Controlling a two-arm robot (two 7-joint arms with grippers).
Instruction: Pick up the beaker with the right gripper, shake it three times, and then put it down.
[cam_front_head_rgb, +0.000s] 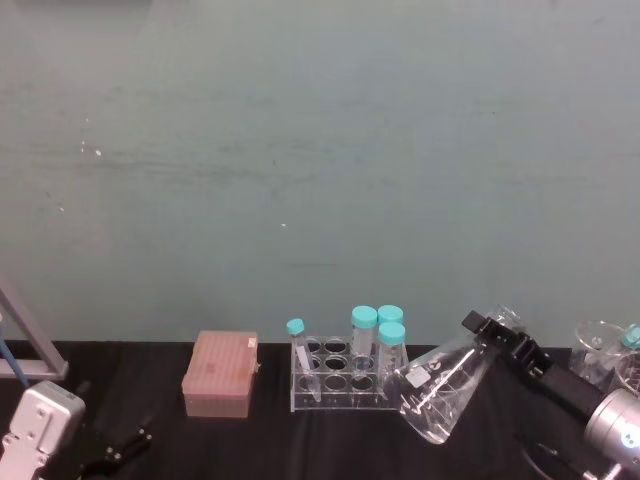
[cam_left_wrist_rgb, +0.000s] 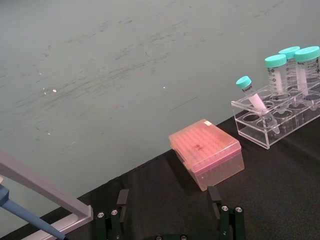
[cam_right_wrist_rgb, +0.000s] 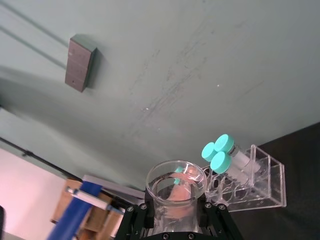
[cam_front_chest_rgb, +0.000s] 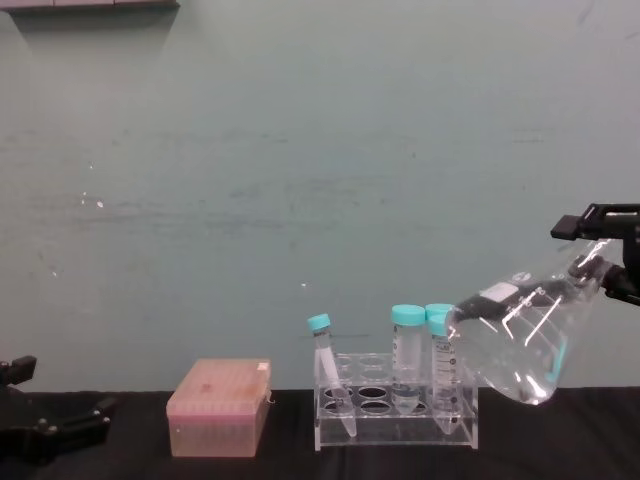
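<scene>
The beaker (cam_front_head_rgb: 440, 388) is a clear conical flask, held in the air and tilted hard, with its wide base swung toward the tube rack. My right gripper (cam_front_head_rgb: 498, 333) is shut on its neck and reaches in from the right. In the chest view the beaker (cam_front_chest_rgb: 520, 340) hangs above the table, its base close to the capped tubes, with the right gripper (cam_front_chest_rgb: 603, 252) at the upper right. The right wrist view looks into the beaker's mouth (cam_right_wrist_rgb: 176, 181) between the right gripper's fingers (cam_right_wrist_rgb: 134, 220). My left gripper (cam_left_wrist_rgb: 170, 216) rests open and empty low at the left.
A clear tube rack (cam_front_head_rgb: 338, 380) with teal-capped tubes stands just left of the beaker. A pink tip box (cam_front_head_rgb: 220, 375) lies further left. More glassware (cam_front_head_rgb: 603, 352) stands at the far right. A grey stand (cam_front_head_rgb: 25, 352) sits at the far left.
</scene>
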